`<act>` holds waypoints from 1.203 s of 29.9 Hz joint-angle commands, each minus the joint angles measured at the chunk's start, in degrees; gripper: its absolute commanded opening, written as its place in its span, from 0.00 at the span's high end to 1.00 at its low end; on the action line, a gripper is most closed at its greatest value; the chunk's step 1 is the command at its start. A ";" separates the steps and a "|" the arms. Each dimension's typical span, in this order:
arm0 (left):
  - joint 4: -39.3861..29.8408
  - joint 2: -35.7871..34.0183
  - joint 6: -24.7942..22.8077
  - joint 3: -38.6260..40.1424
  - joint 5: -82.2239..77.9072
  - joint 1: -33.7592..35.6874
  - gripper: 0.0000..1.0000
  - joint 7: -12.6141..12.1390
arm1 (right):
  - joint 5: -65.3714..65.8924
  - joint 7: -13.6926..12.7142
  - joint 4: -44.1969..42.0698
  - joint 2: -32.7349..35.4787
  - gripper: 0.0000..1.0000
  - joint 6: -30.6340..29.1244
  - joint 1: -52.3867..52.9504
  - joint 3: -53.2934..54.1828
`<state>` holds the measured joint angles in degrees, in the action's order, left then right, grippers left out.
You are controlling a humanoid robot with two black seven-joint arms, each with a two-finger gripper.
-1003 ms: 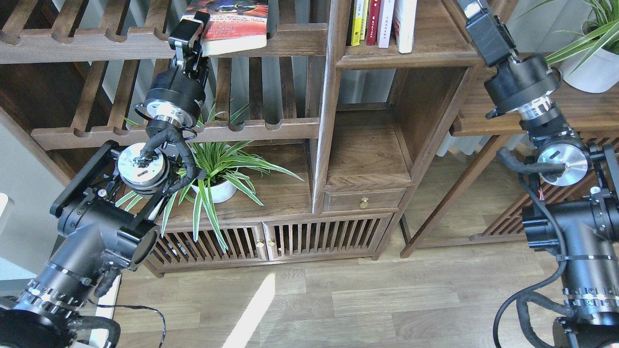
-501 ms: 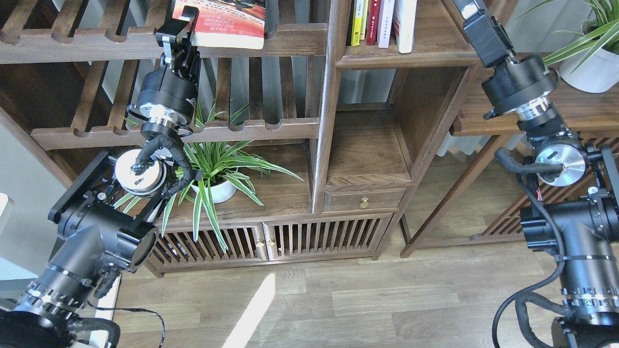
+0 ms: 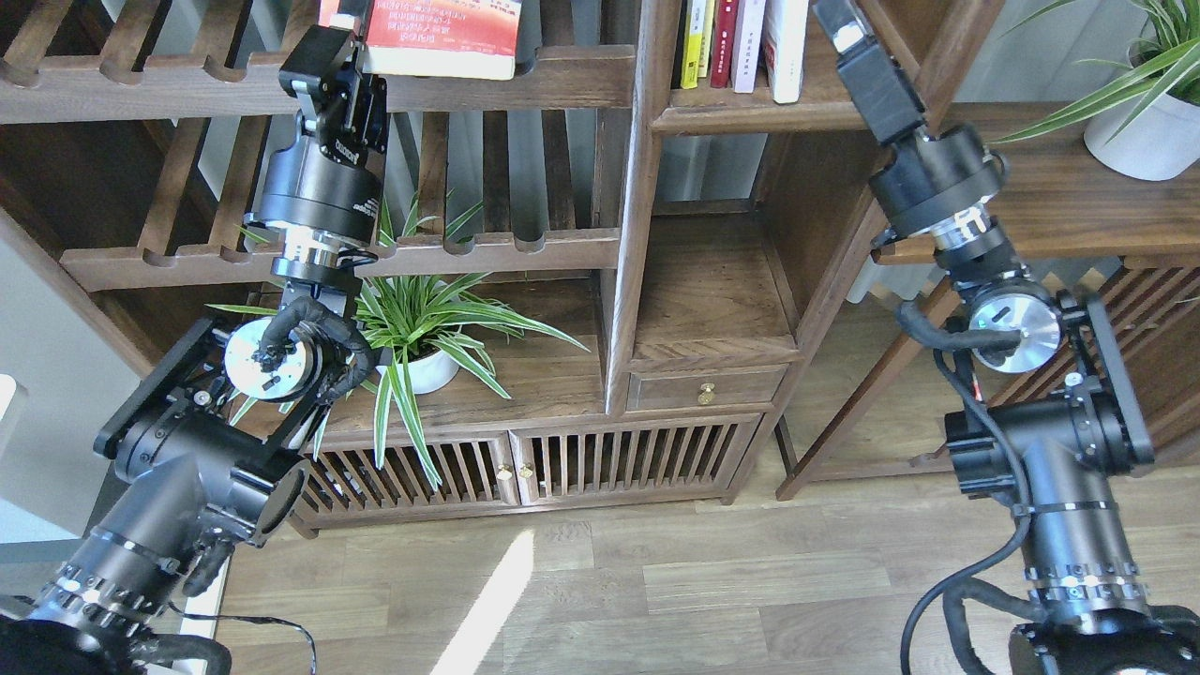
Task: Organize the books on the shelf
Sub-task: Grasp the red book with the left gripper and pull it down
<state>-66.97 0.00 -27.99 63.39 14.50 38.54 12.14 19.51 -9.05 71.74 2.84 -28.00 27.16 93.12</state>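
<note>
While the left gripper (image 3: 345, 42) clamps the red-orange book (image 3: 441, 37) at its left corner, the shelf (image 3: 825, 94) lies well right, nearer the right gripper (image 3: 834, 23), whose opening I cannot tell.

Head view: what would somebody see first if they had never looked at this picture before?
Probably the two big black robot arms, reaching up from both bottom corners. The left gripper is at the corner of a red-orange book held up in front of the slatted rack at the top, and the right gripper is up beside the row of standing books on the shelf. A green striped plant in a white pot sits in the middle.
</note>
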 commanded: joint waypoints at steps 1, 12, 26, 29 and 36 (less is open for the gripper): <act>-0.18 0.00 -0.01 0.42 0.09 -0.74 0.95 -0.10 | -0.26 0.00 -0.02 -2.84 0.05 0.00 0.00 -1.36; -1.41 0.00 -0.01 0.07 0.53 -3.12 0.98 -0.72 | -3.16 0.00 0.33 -2.84 0.08 0.00 -2.02 -5.14; -9.23 -1.05 -0.01 -0.37 0.26 -9.62 0.98 -0.80 | -3.43 0.00 1.30 -2.84 0.08 0.00 -8.96 -5.14; -9.50 -1.49 -0.01 -0.37 0.09 -10.41 0.98 -0.89 | -3.51 0.00 1.30 -2.84 0.08 0.00 -8.96 -5.14; -9.85 -5.88 -0.01 -0.28 0.09 -10.50 0.98 -0.81 | -4.13 0.09 1.30 -2.84 0.07 0.00 -8.87 -5.23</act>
<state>-76.72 -4.18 -28.00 62.94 14.58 28.06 11.26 15.57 -8.99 73.04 0.00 -28.00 18.20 87.93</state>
